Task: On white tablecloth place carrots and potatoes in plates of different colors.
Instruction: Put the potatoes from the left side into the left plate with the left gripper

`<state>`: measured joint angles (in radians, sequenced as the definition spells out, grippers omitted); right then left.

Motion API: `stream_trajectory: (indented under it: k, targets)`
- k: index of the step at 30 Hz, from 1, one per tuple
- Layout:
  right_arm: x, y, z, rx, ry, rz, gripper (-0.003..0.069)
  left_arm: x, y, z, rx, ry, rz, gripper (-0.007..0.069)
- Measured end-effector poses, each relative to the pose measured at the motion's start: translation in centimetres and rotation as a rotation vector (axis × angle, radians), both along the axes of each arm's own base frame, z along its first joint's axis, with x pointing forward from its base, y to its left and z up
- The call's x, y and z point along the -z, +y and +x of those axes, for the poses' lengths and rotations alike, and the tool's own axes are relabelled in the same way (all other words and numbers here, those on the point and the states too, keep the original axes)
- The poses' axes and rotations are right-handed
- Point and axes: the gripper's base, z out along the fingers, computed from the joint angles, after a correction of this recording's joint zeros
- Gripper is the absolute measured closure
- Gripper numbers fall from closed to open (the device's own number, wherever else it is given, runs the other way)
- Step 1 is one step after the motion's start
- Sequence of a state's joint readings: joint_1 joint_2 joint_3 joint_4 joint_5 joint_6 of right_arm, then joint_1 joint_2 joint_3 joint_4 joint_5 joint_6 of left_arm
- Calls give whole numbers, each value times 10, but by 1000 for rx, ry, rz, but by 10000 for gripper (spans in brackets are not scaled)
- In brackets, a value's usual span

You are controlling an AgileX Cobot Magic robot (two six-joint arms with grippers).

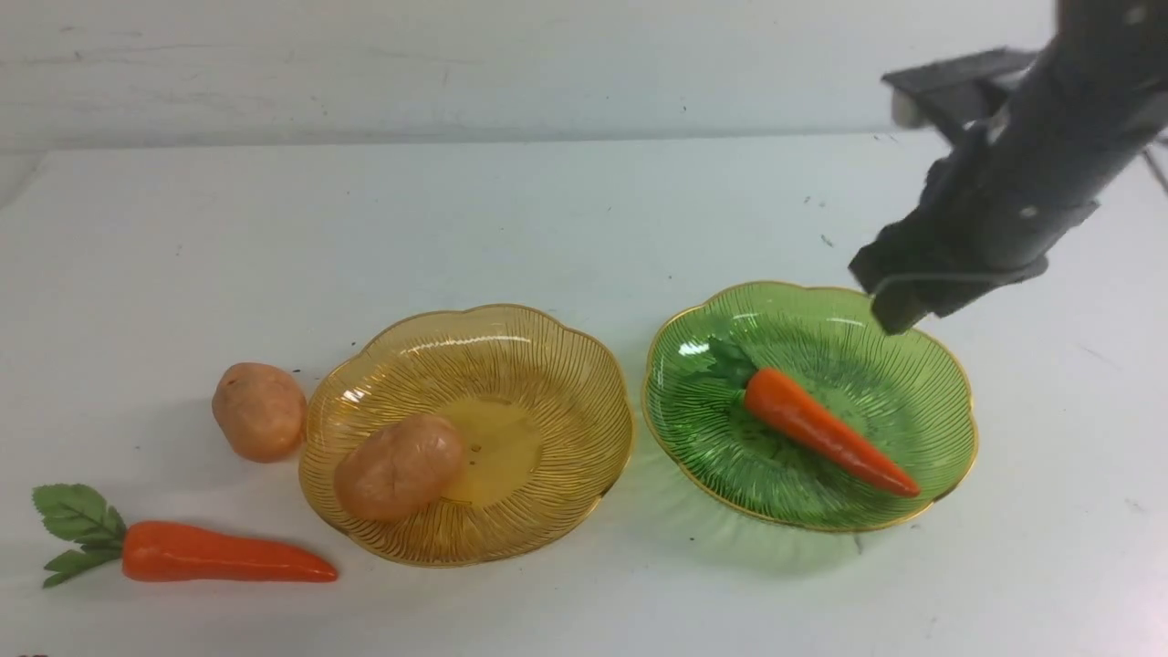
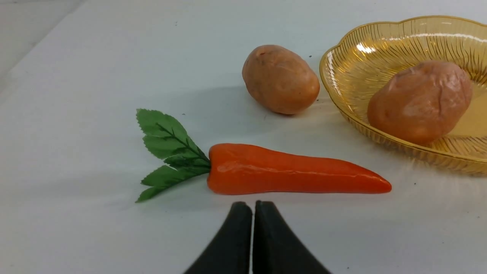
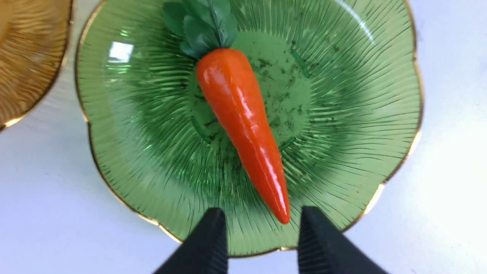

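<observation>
Half done. One potato (image 1: 399, 467) sits in yellow plate (image 1: 547, 365); one carrot (image 1: 826, 431) lies in green plate (image 1: 730, 456). Left to do: second potato (image 1: 259, 411) on tablecloth (image 1: 584, 210), just beside yellow plate's 9 o'clock rim; second carrot (image 1: 224, 553) at its 8 o'clock. Right gripper (image 3: 262, 220) over green plate's 1 o'clock edge, jaws apart, empty. Left gripper (image 2: 253, 207) pinched closed, empty, near second carrot.

a white tablecloth (image 1: 547, 210) with a few dark specks carries two ribbed plates side by side: an amber plate (image 1: 570, 392) on the left, a green plate (image 1: 912, 383) on the right. a potato (image 1: 259, 411) sits just beside the amber plate's left rim. a carrot (image 1: 219, 553) lies nearer the robot, its tip toward that plate.
</observation>
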<state>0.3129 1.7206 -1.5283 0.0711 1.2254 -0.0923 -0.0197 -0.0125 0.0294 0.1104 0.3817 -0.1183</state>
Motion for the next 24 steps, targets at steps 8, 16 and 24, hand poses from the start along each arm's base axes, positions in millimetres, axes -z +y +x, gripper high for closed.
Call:
stream_trajectory:
  k: [8,16,24]
  targets:
    - [-89,-37,-114,0,-250,82,669,-6,-19,0,-87,24,-1020,628]
    - [-91,-59,-184,2,-371,123,674,-60,-4,2,-63,-391,-1129,628]
    - [-82,-56,-177,2,-329,118,674,-102,-31,65,41,433,-576,628]
